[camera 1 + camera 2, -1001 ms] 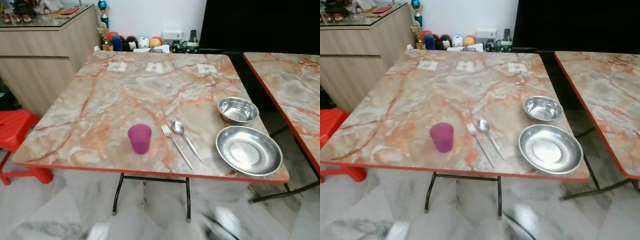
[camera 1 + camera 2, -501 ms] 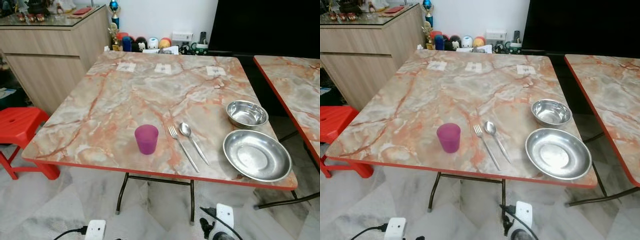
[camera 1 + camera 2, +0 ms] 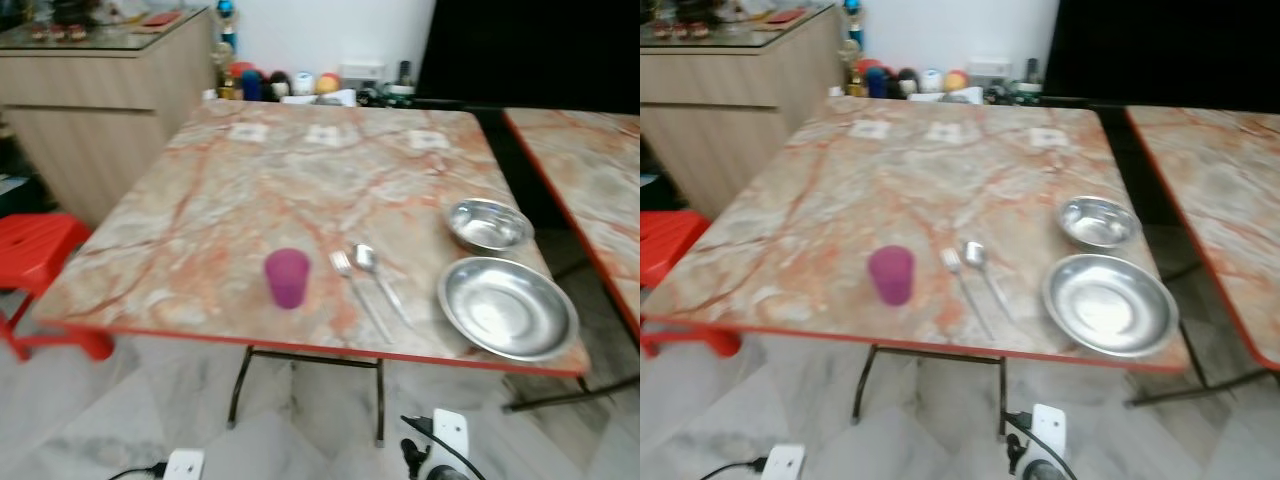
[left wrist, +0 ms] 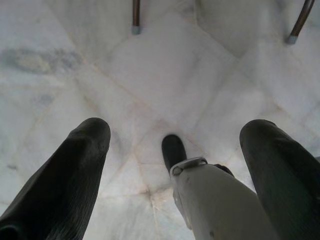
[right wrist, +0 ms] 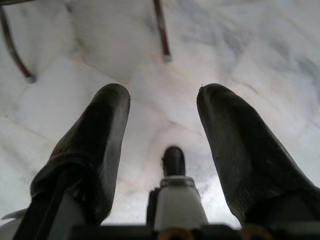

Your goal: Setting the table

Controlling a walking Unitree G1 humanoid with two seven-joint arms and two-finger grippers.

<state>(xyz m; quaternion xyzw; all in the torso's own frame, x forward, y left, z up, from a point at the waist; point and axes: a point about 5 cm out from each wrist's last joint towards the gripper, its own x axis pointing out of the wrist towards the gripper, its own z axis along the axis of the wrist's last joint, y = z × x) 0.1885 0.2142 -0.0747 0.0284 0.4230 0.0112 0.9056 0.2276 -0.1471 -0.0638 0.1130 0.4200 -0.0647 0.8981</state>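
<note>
The head views have shifted slightly and blurred (camera motion); cup (image 3: 287, 277), fork (image 3: 352, 288), spoon (image 3: 375, 275), bowl (image 3: 488, 224) and plate (image 3: 507, 306) lie unmoved on the table (image 3: 250, 190). Left gripper (image 4: 175, 135): fingers wide, over floor (image 4: 165, 70). Right gripper (image 5: 164, 107): likewise spread.

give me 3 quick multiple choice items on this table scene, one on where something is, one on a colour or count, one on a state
1. Where does the fork lie?
A. between cup and spoon
B. inside the plate
C. on the red stool

2. How many steel dishes stand on the table?
A. one
B. two
C. four

3. How do the left gripper's fingers stand?
A. shut on the cup
B. shut on a fork
C. open, holding nothing

Key:
1 A: the fork sits right of the purple cup and left of the spoon.
2 B: a small bowl and a wide plate.
3 C: floor shows between the spread fingers.
</note>
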